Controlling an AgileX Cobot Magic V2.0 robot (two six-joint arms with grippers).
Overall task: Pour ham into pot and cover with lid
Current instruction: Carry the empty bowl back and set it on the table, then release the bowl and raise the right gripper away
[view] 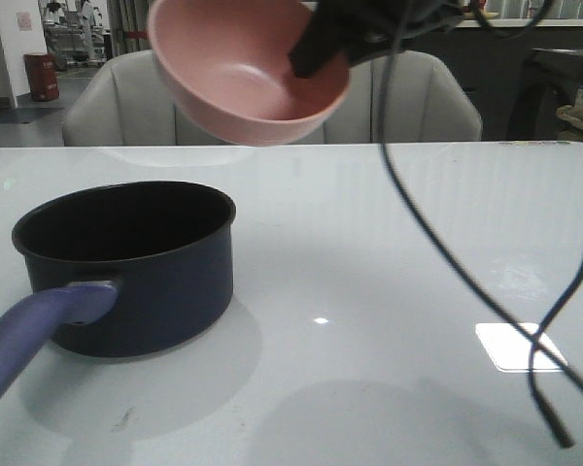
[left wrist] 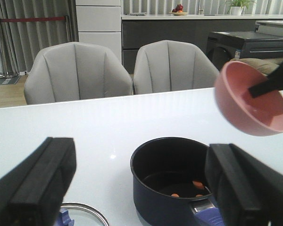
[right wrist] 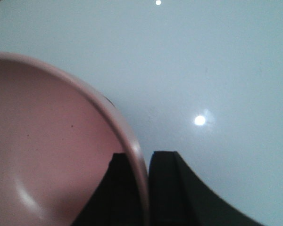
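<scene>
Item 1. Pot (view: 136, 267): stood on the white table (view: 389, 291), toward the robot's left, handle (view: 39, 325) pointing back at the robot. Uncovered. Placement judged to leave its mouth free for pouring from above.

Item 2. Ham (left wrist: 197, 184): a few small orange pieces lay on the black floor of the pot, seen only from the left wrist view. No pieces could be seen in the bowl; the pour was judged done or nearly so.

Item 3. Bowl (view: 253, 68): pink, held in the air above the table, beyond the pot and up to its right, tilted steeply so the inside faced the front camera. Interior looked empty. The tilt was judged to be the pouring attitude.

Item 4. Right gripper (right wrist: 144, 188): clamped on the bowl's rim, one finger inside the wall and one outside. A rim pinch was judged to allow tipping without blocking the opening.

Item 5. Left gripper (left wrist: 137, 188): spread wide, holding nothing, poised near the pot with one finger to either side of it in its own view. Judged to be waiting for the lid step.

Item 6. Lid (left wrist: 82, 214): only an arc of metal rim, some glass and a bit of blue knob showed at the edge of the left wrist view; lay on the table beside the pot, not yet on it. Covering remained to be done.

Item 7. Cables (view: 486, 291): dark, hanging from the right arm across the front view.
</scene>
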